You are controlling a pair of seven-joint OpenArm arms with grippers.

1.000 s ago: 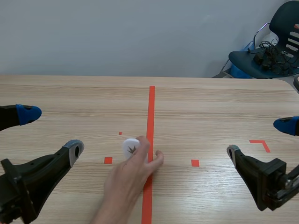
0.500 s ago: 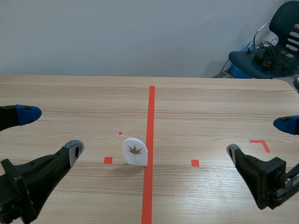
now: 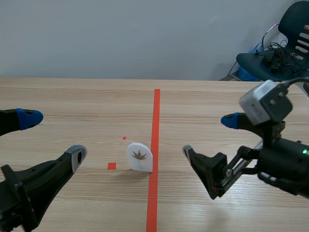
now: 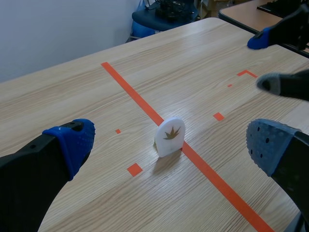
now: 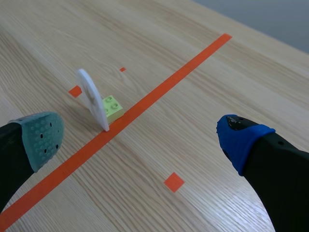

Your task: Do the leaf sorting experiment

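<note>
A small white arched card with a brown leaf picture (image 3: 139, 157) stands upright just left of the red centre tape line. The left wrist view shows the leaf card (image 4: 170, 137) ahead of my open left gripper (image 4: 174, 145). Seen edge-on from the right wrist, the card (image 5: 92, 100) rests on a light green brick (image 5: 112, 107) behind it. My left gripper (image 3: 50, 136) is open at the table's left, apart from the card. My right gripper (image 3: 207, 135) is open, right of the tape line and close to the card, holding nothing.
Small orange-red tape squares (image 3: 111, 166) mark the table near the card. A dark chair with cables (image 3: 277, 53) stands beyond the table's far right corner. Bare wood lies in front of the card.
A person's hand that was setting the card down withdrew. My right arm then swung in from the right edge toward the centre line. The left arm has stayed still.
</note>
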